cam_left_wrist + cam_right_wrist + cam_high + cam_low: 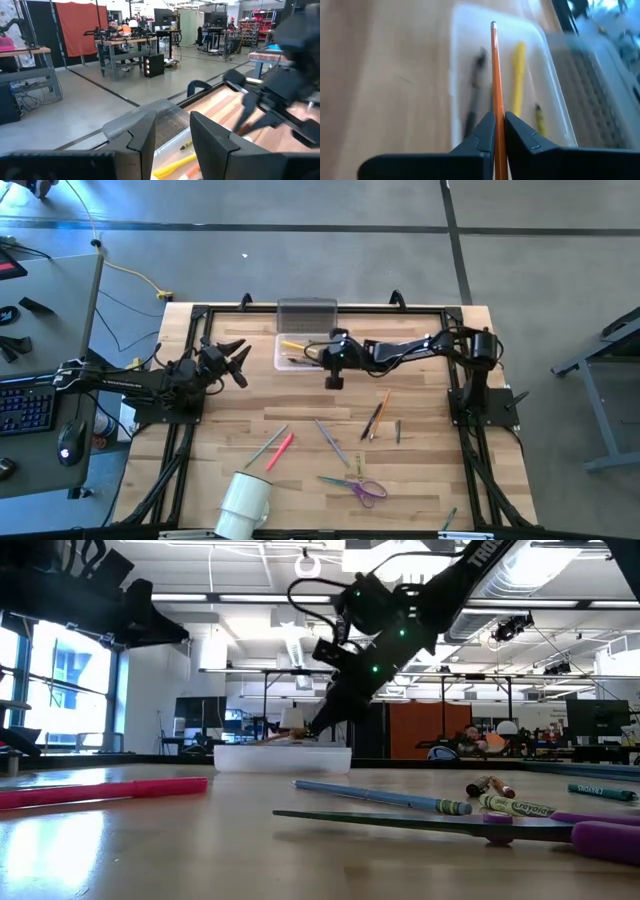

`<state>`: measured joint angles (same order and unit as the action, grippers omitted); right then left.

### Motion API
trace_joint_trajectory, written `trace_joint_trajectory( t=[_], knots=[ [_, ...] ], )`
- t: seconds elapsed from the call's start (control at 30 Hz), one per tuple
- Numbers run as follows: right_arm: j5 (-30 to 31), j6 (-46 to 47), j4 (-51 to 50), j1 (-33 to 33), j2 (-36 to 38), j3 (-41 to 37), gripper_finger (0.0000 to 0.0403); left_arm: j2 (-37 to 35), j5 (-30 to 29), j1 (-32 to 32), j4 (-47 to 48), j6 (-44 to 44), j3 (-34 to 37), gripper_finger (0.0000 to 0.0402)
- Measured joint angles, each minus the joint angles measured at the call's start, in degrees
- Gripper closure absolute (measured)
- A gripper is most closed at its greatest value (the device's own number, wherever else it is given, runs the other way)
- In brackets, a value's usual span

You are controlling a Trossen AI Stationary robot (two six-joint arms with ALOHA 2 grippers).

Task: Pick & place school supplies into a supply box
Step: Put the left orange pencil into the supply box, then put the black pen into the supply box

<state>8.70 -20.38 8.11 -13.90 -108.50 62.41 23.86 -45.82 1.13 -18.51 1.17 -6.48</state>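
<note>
Pencils, pens and scissors lie scattered on a wooden table (420,480), and a clear box (300,352) sits near its far edge with its grey ribbed lid (307,313) folded open behind it.

Over the box, the right gripper (499,131) pinches an orange pencil (495,70) between its two fingers, which are pressed together on the shaft near one end. The rest of the pencil points out over the box's open tray. Already inside the box lie a yellow pen (518,75), a dark pen (476,95) and a short olive crayon (539,119).

The left gripper (232,361) waits beside the box, on the side away from the right arm, with its fingers apart and nothing between them.

Well apart from the box, toward the near edge of the table, rest a pink pen (280,450) with a grey pencil (263,446) just beside it, a blue-grey pencil (331,439), a second orange pencil (378,414) and purple-handled scissors (360,486). A white cup (245,502) lies tipped on its side near the table's front edge.

The orange pencil looks light, thin and stiff, with a smooth surface that could slip or swivel in a pinch. Held near its end, it may pivot; a hold near the middle would probably be steadier. It appears unlikely to break if dropped into the box.
</note>
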Motion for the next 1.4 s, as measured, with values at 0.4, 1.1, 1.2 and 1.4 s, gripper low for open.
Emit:
trace_joint_trajectory(
  t=[0.4,1.1,1.2,1.4],
  knots=[
    [-0.6,2.4,1.4,-0.7,-0.4,0.2,0.0286,0.0,0.0,0.0,3.1,-1.7,0.0,0.0246],
    [-5.8,13.0,-30.2,27.2,20.0,-4.7,0.0261,0.0,0.1,0.0,13.1,-10.5,0.0,0.0246],
    [-12.7,11.8,-28.9,28.7,22.3,-11.0,0.0261,0.0,0.4,0.0,13.1,-10.8,0.0,0.0246],
    [-11.5,5.3,-12.0,28.4,25.2,-24.9,0.0269,0.0,4.4,0.0,13.1,-13.5,0.0,0.0246]
  ],
)
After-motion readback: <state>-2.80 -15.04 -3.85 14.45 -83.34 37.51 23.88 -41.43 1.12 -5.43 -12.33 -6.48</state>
